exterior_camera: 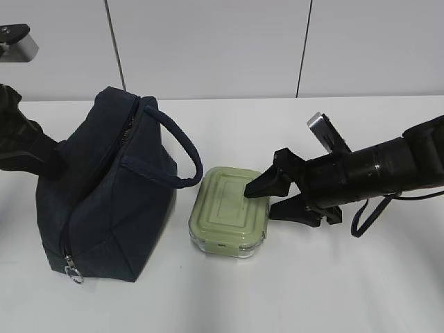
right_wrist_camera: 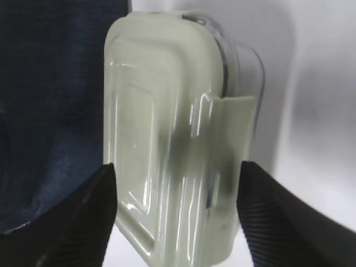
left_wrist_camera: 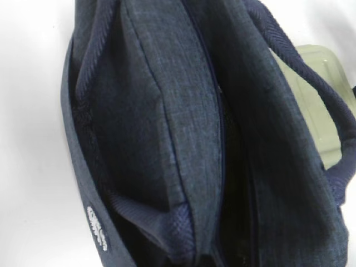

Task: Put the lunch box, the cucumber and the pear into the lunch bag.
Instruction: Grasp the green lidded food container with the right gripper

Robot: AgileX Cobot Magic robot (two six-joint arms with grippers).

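The boxy dark navy fabric lunch bag (exterior_camera: 104,187) stands on the white table (exterior_camera: 361,277), hiding the left gripper's jaws, with the rounded clear glass lunch box (exterior_camera: 229,211) under its sage-green lid at its 3 o'clock, straddled by the right gripper (exterior_camera: 267,198), jaws spread.

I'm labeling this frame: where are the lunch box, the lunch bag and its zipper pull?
lunch box (exterior_camera: 231,207): exterior view, middle of lid.
lunch bag (exterior_camera: 104,208): exterior view, front fabric side.
zipper pull (exterior_camera: 74,275): exterior view, silver ring.
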